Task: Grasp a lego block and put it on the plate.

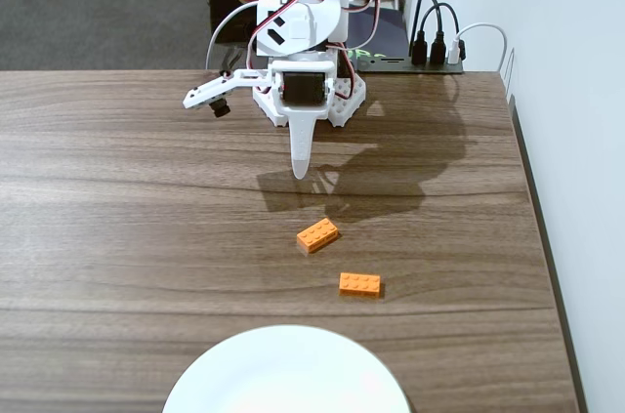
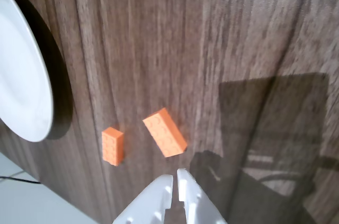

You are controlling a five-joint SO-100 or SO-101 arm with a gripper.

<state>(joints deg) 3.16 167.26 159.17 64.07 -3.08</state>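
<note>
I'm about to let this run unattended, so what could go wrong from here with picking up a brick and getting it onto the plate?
1. The two orange bricks, the angled one and the other one, lie close together, so the claw might nudge one while grasping the other.
2. The claw looks nearly closed in the wrist view; unless it opens first, it could push a brick away.
3. The plate is partly out of the fixed view, so a landing near its cut-off side may go unseen.

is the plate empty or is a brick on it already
Empty: the plate shows bare white in both views; both orange bricks lie on the table.
</note>
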